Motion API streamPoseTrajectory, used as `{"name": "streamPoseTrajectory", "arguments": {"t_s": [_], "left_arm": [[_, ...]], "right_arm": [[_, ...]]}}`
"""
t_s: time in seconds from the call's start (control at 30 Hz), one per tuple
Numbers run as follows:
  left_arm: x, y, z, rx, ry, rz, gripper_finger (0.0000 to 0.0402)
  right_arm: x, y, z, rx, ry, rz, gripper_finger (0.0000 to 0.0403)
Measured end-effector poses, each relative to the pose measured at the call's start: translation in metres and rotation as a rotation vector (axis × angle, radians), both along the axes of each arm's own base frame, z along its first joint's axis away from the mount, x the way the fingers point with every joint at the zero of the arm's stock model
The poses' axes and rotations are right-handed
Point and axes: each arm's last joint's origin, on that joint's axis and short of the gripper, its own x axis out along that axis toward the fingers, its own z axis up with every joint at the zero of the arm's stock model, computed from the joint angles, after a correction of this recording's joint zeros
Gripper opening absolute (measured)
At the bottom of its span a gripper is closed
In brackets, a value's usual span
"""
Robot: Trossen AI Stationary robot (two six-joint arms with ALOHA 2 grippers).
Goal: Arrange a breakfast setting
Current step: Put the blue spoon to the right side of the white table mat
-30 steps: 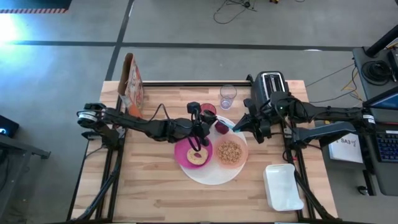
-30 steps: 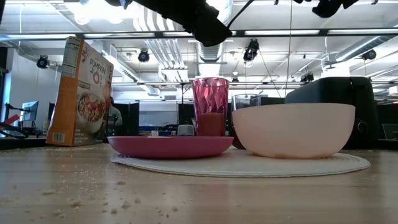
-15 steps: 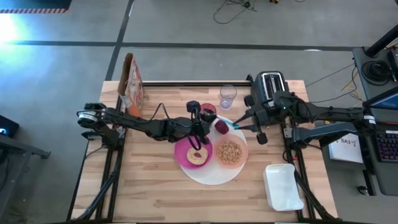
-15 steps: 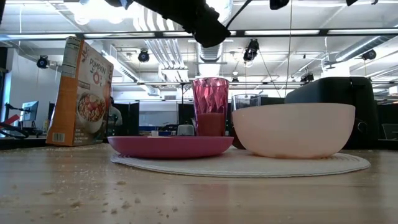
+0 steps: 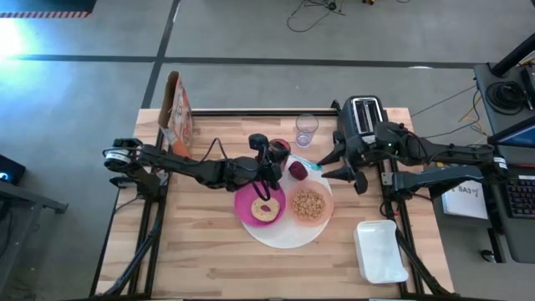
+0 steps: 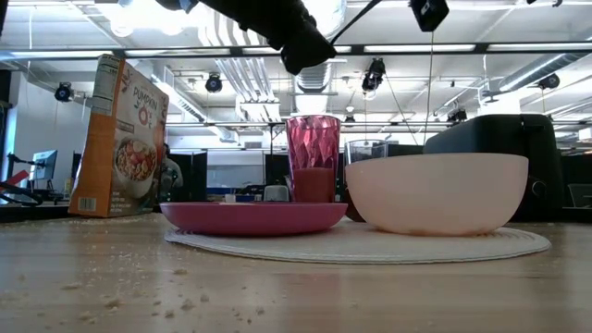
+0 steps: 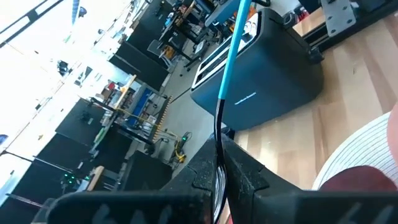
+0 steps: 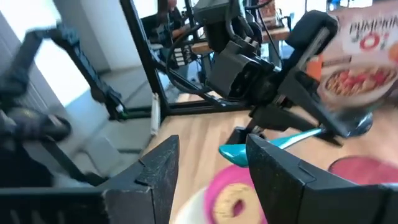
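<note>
The left gripper's (image 7: 219,180) fingers were clamped on the thin handle of a teal spoon (image 7: 233,50). The right gripper (image 8: 208,163) stood with its fingers apart, holding nothing, just off the spoon's far end at three o'clock. A good handover probably called for the right arm to draw back straight, without brushing the handle. On the white plate (image 5: 284,241), the magenta plate (image 5: 245,209) with the bagel (image 5: 266,209) sat at nine o'clock, the peach bowl (image 5: 310,205) at three and the dark red fruit (image 5: 298,170) at twelve. The pink cup (image 5: 280,148) stood just beyond.
</note>
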Motion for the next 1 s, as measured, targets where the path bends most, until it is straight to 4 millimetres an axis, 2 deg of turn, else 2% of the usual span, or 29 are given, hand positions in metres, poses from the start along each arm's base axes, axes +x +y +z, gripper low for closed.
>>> {"name": "streamPoseTrajectory", "arguments": {"t_s": [0.27, 0.5, 0.67, 0.8, 1.0], "left_arm": [[0.0, 0.001, 0.001, 0.048, 0.029, 0.004, 0.0], [0.0, 0.002, 0.0, 0.081, 0.061, 0.0, 0.0], [-0.001, 0.001, -0.001, 0.133, 0.118, -0.03, 0.0], [-0.003, 0.0, -0.003, 0.159, 0.181, -0.054, 0.0], [-0.008, -0.003, 0.0, 0.2, 0.26, -0.246, 0.0]], "right_arm": [[-0.002, -0.003, -0.004, 0.341, 0.134, -0.179, 0.0175], [-0.004, -0.005, -0.009, 0.494, 0.216, -0.279, 0.0176], [-0.009, -0.005, -0.008, 0.511, 0.264, -0.311, 0.0176], [-0.017, -0.005, 0.002, 0.497, 0.347, -0.367, 0.0176], [-0.025, -0.007, 0.019, 0.445, 0.43, -0.502, 0.0176]]}}
